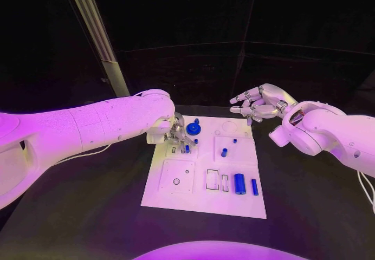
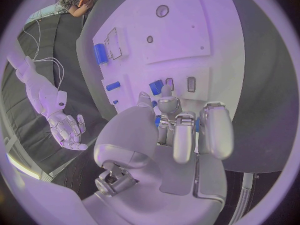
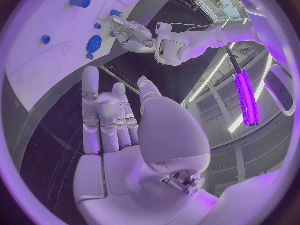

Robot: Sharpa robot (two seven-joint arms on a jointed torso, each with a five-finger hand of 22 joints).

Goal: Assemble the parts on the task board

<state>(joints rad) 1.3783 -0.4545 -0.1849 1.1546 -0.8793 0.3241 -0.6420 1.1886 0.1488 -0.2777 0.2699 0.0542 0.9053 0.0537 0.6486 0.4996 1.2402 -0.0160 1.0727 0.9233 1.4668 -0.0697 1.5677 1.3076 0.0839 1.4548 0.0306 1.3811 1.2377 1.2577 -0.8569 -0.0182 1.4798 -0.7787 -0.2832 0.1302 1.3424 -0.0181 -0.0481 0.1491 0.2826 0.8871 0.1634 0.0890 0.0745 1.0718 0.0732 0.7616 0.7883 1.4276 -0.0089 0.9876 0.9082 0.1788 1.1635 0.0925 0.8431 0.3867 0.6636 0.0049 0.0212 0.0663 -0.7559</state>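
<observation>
The white task board (image 1: 176, 197) lies mid-table. My left hand (image 1: 173, 132) hangs over its far left corner with fingers curled down. Its thumb and a fingertip (image 2: 167, 91) hover over a small blue part (image 2: 156, 87) that stands on the board (image 2: 206, 40) by some slots. A round blue part (image 1: 194, 128) sits just beside that hand. My right hand (image 1: 258, 104) floats above the far right corner, fingers apart and holding nothing; in the right wrist view this hand (image 3: 119, 130) is well off the board (image 3: 44, 70). The round part (image 3: 94, 43) shows there too.
A thick blue cylinder (image 1: 240, 184) and a thin blue rod (image 1: 254, 187) lie near the board's front right. Two small blue pegs (image 1: 224, 153) (image 1: 234, 141) stand mid-board. Empty recesses (image 1: 212, 180) mark the front half. Black table (image 1: 86, 216) surrounds the board.
</observation>
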